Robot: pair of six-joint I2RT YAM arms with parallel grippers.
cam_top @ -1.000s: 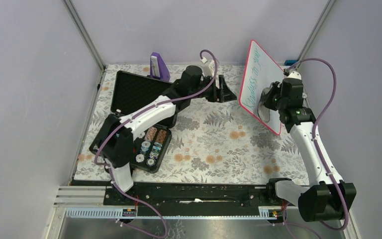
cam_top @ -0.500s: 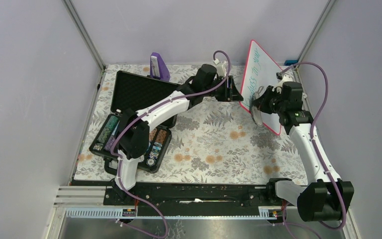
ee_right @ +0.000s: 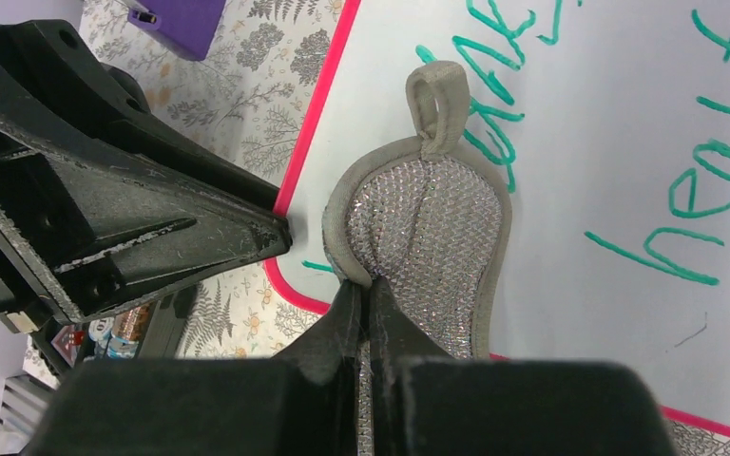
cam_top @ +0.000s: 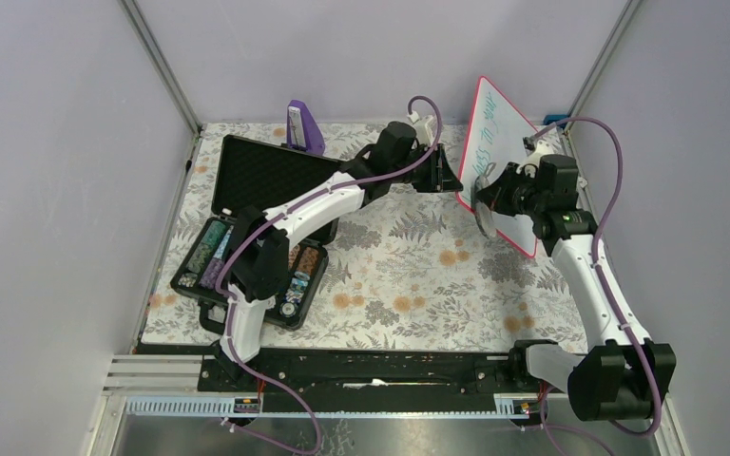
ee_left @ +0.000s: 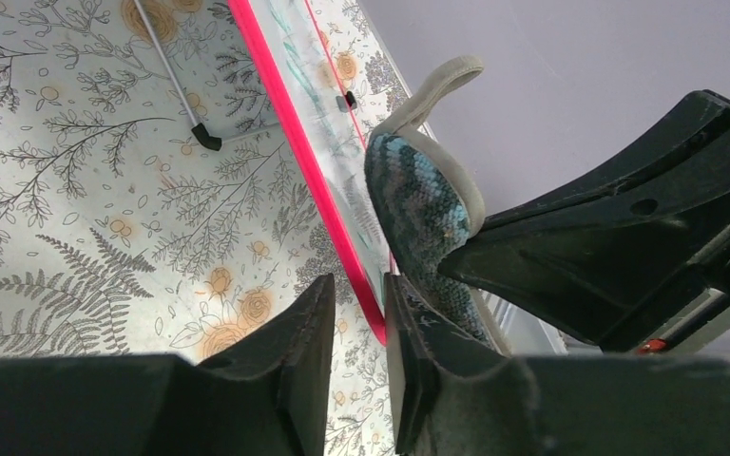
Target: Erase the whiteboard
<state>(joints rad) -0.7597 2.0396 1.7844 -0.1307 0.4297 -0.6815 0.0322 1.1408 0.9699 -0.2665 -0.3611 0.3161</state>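
Right gripper point(ee_right: 366, 306) first: it's clamped shut on the side edge of a cleaning pad point(ee_right: 428, 237), silver mesh face, beige trim, little loop on top. The pad is held at an angle to the whiteboard point(ee_right: 608, 142) near its lower-left corner, right below some green handwriting.

Left gripper point(ee_left: 359, 293) has its 2 fingers straddling the board's red rim with only a narrow gap. 1 finger looks like it touches the rim, but honestly I can't tell if it's actually pinching.

The whiteboard itself stands tilted up on edge at the back right of the bench point(cam_top: 409, 266), writing side facing the right arm.

Over on the left of the bench there's an open black case point(cam_top: 247, 176). The lid lies flat with dark foam lining inside. The bottom half is split into compartments with rows of round chips point(cam_top: 211, 242) in teal, purple and brownish-orange, plus a few blue-and-white ones lying flat. The left arm covers part of it.

At the back edge there's a purple holder point(cam_top: 301, 128) with something pale standing in it, too small to identify.
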